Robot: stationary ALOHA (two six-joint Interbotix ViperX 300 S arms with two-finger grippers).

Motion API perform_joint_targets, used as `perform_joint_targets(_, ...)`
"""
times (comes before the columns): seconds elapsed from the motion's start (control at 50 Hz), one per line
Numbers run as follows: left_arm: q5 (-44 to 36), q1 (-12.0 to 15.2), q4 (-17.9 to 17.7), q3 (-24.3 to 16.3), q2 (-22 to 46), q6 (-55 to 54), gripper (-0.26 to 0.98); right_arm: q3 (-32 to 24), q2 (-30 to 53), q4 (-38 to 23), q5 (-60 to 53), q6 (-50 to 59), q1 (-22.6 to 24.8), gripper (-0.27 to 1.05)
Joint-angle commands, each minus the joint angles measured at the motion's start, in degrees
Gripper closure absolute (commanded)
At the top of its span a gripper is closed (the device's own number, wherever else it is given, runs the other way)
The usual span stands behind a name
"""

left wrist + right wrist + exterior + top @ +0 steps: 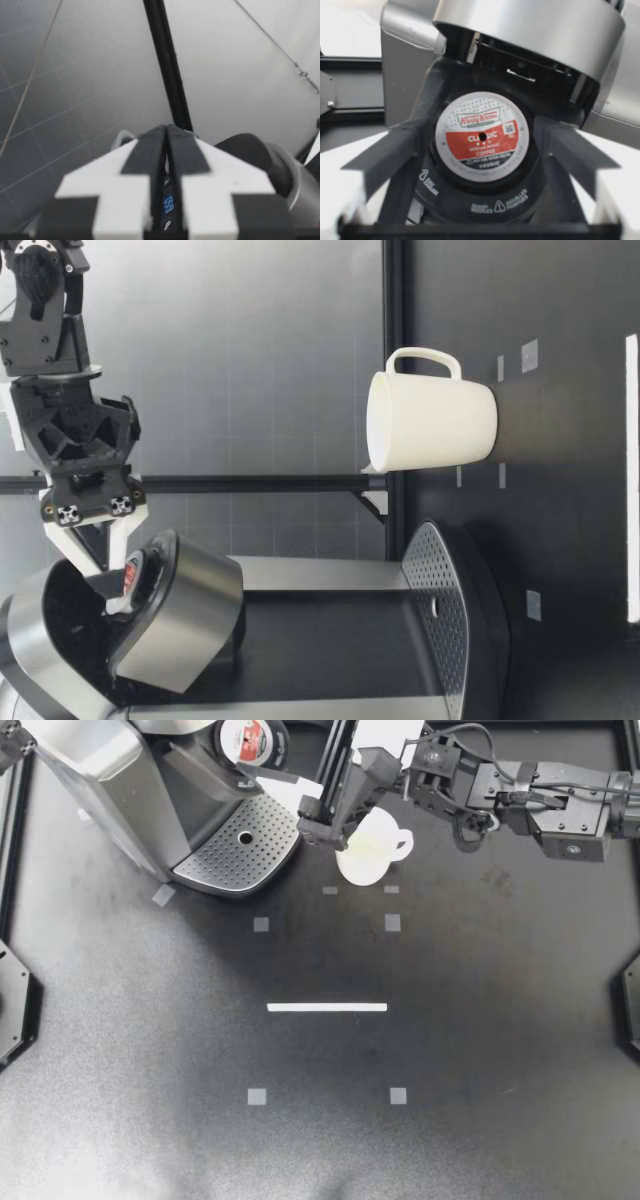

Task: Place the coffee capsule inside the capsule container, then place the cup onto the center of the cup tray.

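The coffee capsule point(250, 740), with a red and white lid, sits in the round capsule holder point(470, 200) of the coffee machine point(110, 780), under its raised lid. My right gripper point(262, 760) hangs over it, open, a finger on each side of the capsule point(482, 132) and apart from it. In the low view my right gripper point(110, 575) points down into the holder at the capsule point(131, 575). The white cup point(370, 848) stands upright on the table beside the perforated cup tray point(240, 845), under my right arm. My left gripper point(167, 145) is shut on nothing.
The machine's raised silver lid point(180, 620) overhangs the holder just beside my right gripper. Grey squares point(392, 922) and a white strip point(327, 1007) mark the black table. A dark frame rail point(12, 840) runs along the table's left side.
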Motion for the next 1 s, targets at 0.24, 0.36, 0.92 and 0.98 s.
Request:
perform_joint_targets(0.24, 11.95, 0.18, 0.79, 0.26, 0.35, -0.26, 0.63, 7.21, -10.55, 0.44, -5.71, 0.62, 3.43, -0.06)
perform_joint_targets(0.36, 14.85, 0.26, 1.32, 0.62, 1.23, -1.14, 0.63, 10.37, -13.80, 0.53, -6.59, 1.14, 5.27, -0.04)
perform_joint_targets(0.92, 16.52, 1.05, 2.20, 4.13, 4.04, -7.65, 0.63, 21.97, -22.94, 0.62, -17.93, 6.50, 6.77, 0.13)
perform_joint_targets(0.98, 16.52, 1.05, 2.29, 4.31, 4.13, -8.17, 0.63, 22.32, -23.38, 0.62, -18.02, 6.86, 6.77, 0.13)
